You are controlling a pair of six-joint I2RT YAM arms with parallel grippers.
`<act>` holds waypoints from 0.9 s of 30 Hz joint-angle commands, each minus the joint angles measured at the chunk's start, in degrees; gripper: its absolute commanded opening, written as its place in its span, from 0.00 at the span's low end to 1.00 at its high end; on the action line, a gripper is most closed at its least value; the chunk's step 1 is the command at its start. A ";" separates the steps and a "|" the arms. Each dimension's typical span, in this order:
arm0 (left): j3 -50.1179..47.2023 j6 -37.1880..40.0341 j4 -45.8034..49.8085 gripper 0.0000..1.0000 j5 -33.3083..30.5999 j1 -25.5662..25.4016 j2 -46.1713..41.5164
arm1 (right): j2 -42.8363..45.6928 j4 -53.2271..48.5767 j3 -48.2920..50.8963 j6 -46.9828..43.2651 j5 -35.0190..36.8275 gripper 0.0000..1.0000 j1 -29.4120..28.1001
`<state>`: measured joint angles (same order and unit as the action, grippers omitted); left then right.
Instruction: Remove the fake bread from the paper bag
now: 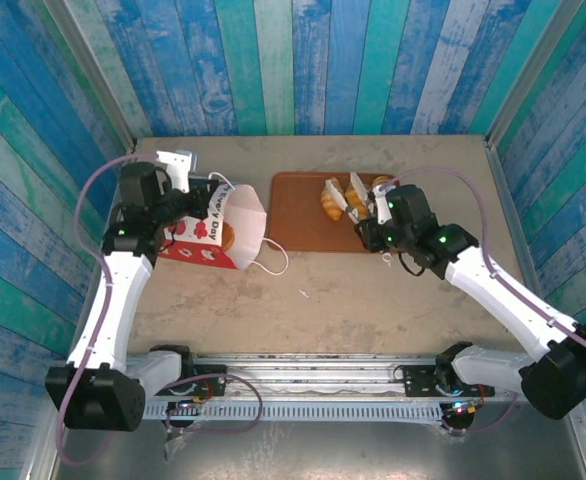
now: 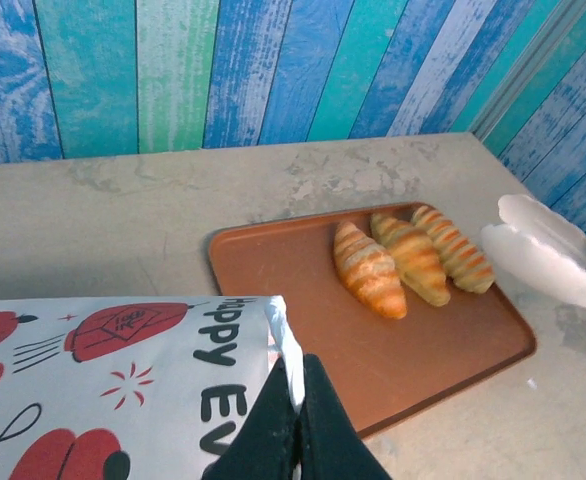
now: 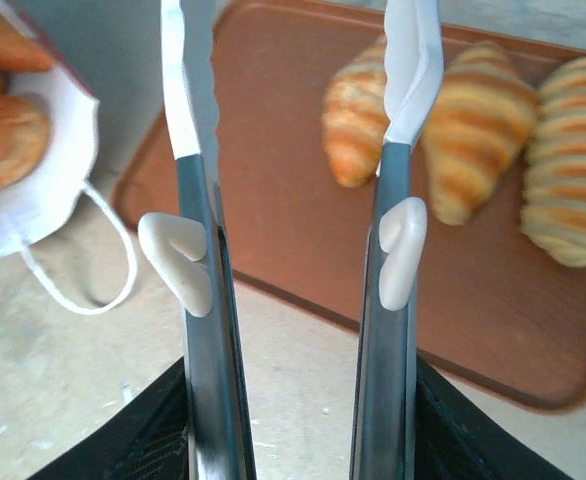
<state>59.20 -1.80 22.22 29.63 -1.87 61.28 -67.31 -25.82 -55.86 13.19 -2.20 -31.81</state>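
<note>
Spreading across the whole workspace is a pale, mottled beige table [image 1: 373, 300], scuffed with lighter patches near the back. It is closed in on three sides by plank walls [image 1: 293, 60] painted in worn blue, teal and green stripes. A metal rail [image 1: 303, 365] runs along the near edge, where both arms are mounted. A small white scrap [image 1: 301, 294] lies on the bare surface near the middle.

A flat brown tray [image 1: 298, 225] sits toward the back centre, with three striped pieces of fake bread [image 2: 370, 270] lying side by side on its far right part. To the tray's left, the paper bag [image 1: 208, 235] lies on its side with its mouth facing the tray. More golden pastries [image 3: 8, 140] are visible inside it, and a white cord handle [image 1: 273, 262] loops out onto the table.

The left gripper [image 2: 298, 375] is pinched closed on the bag's white rim. The right gripper [image 3: 301, 40] hangs over the tray's right portion, its white-tipped fingers apart with nothing between them.
</note>
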 commanded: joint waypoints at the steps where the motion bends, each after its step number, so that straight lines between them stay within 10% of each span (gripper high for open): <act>1: 1.39 10.01 3.30 0.00 0.32 0.16 -5.26 | 2.19 6.85 0.89 -2.94 -14.91 0.48 -0.11; 8: 0.30 13.10 3.39 0.00 -0.38 0.16 -6.31 | 1.94 10.53 3.25 -6.47 -21.22 0.44 -8.93; 27: -1.54 8.72 -0.59 0.00 0.85 0.11 -6.26 | -32.08 -5.68 -24.66 -12.23 -2.78 0.45 -28.75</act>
<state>58.17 7.88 24.38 29.50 -1.87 55.33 -96.97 -26.35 -76.53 1.72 -8.99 -59.61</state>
